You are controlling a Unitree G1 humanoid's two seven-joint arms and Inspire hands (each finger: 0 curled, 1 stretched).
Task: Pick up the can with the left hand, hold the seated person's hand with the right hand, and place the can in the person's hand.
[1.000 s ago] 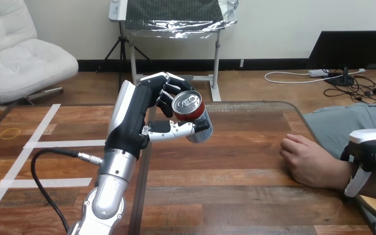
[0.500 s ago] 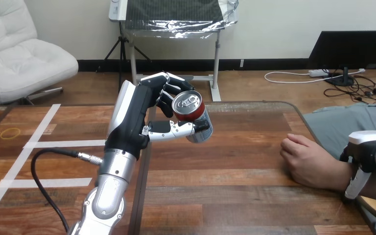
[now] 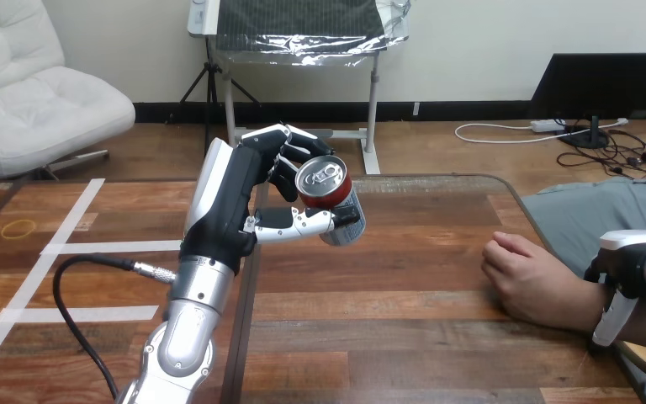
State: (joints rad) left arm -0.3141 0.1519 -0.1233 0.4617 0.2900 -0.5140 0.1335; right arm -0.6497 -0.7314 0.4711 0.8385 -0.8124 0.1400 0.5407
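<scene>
Table (image 3: 404,337) wide and bare between my two hands, its far edge just beyond the can. Person's hand (image 3: 526,273) rests knuckles-up near the right edge, my right hand (image 3: 631,261) at its wrist; whether it grips, I cannot tell. My left hand (image 3: 244,202) clasps the can (image 3: 330,202) aloft, mid-table. Pickup done, I judge. Next: carry rightward over open board, once that palm turns up.

It was a robotics lab: white tape strips (image 3: 109,247) marked the brown wooden bench (image 3: 404,337) left of the robot's black-and-white left hand (image 3: 240,189).
</scene>
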